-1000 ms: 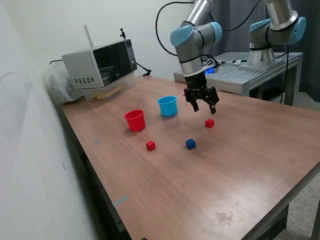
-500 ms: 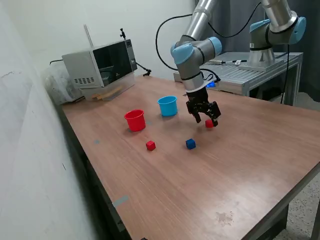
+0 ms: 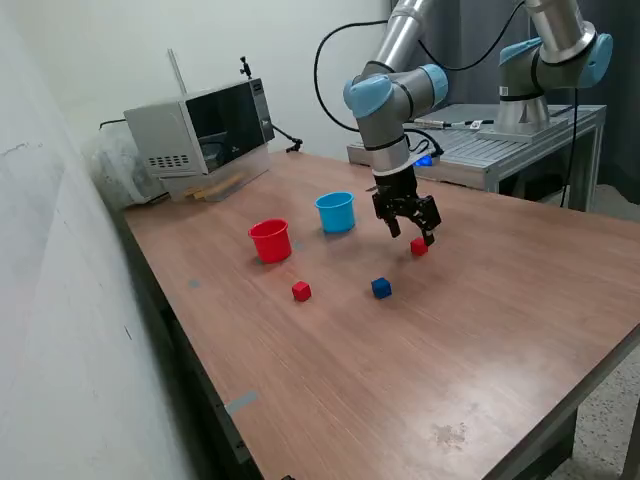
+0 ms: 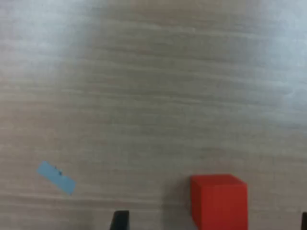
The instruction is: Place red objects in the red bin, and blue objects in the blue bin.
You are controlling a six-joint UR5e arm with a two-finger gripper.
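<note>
Black two-finger gripper (image 3: pixel 411 230) spread wide, low over small solid red cube (image 3: pixel 419 246) mid-table, nearer the far edge. Step: reaching to grasp. Next: descend, centre, close, carry to red plastic cup (image 3: pixel 270 241).

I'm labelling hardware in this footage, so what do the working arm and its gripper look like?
The arm is built of silver-grey tubular links with light blue caps on its rounded joints. A black cable loops alongside the upper links. At the end sits a black two-finger gripper with short dark fingers; only their black tips show in the wrist view. No logos or markings are legible.
</note>
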